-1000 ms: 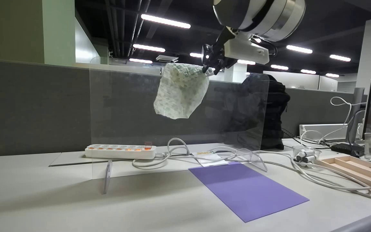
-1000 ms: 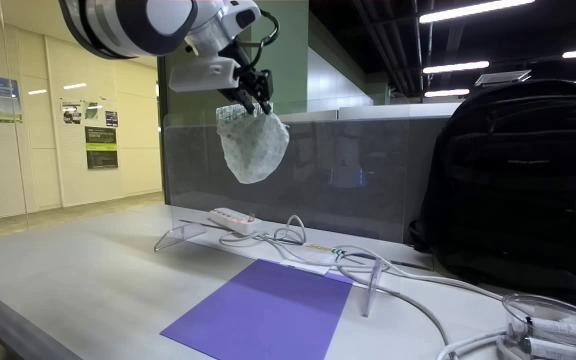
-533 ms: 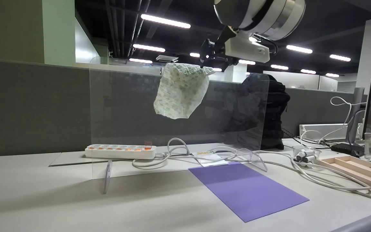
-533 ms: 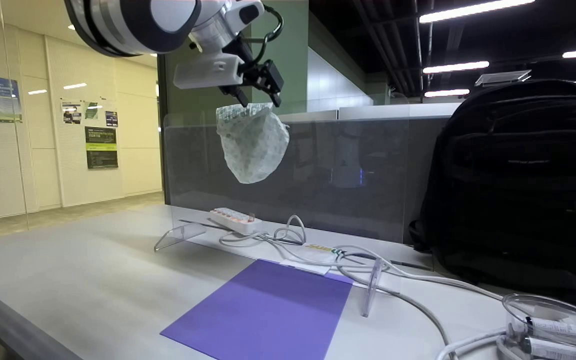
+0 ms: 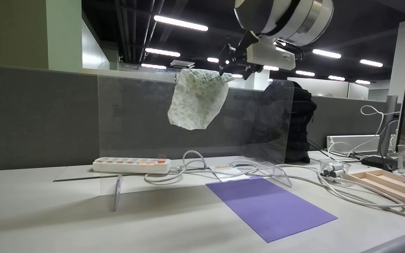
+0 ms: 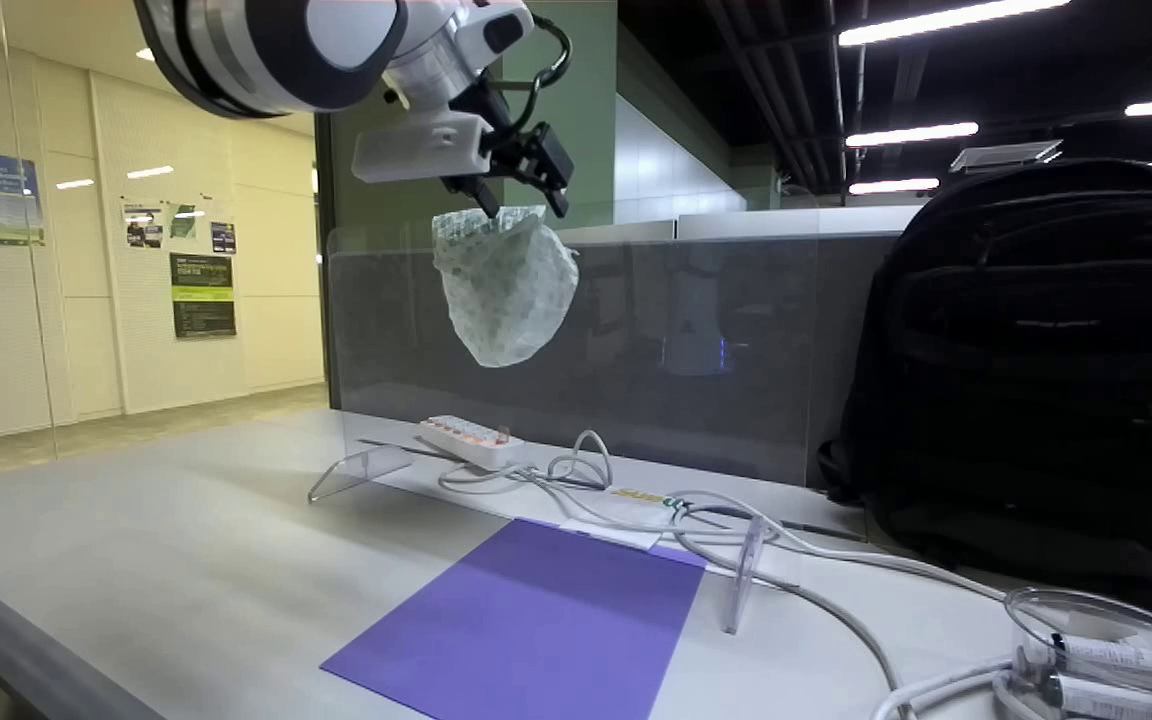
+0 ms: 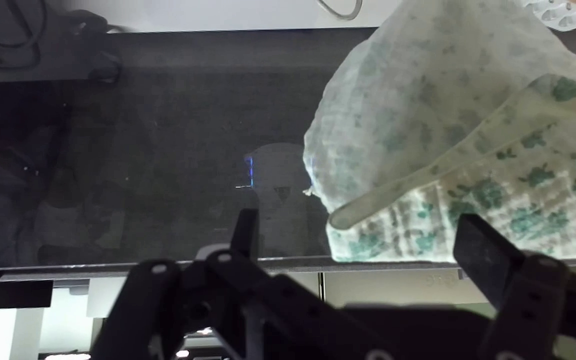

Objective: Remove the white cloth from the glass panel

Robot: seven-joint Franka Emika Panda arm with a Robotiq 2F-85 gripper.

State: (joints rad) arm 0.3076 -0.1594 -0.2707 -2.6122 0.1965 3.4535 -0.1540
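The white cloth [image 5: 198, 102], with a green leaf print, is draped over the top edge of the upright glass panel [image 5: 135, 119]. In an exterior view the same cloth [image 6: 506, 295] hangs in a rounded point down the panel [image 6: 636, 400]. My gripper [image 5: 233, 75] is at the cloth's upper corner, jaws wide apart; that gripper [image 6: 526, 211] hovers over the panel's top edge. In the wrist view the folded cloth corner [image 7: 393, 230] lies between the spread fingers of the gripper [image 7: 357, 216], not clamped. Whether a fingertip touches the cloth I cannot tell.
Clear feet [image 5: 117, 193] carry the panel. Behind it lie a power strip [image 5: 132, 165] and loose cables [image 5: 195, 165]. A purple sheet [image 5: 269, 207] lies in front. Farther along are a black backpack [image 6: 1036, 380], a cup of small bottles [image 5: 334, 170] and a tan tray [image 5: 389, 188].
The fingers, about half open at the cloth's upper corner one second ago, have spread apart. My gripper has shifted slightly. The cloth has stayed in place.
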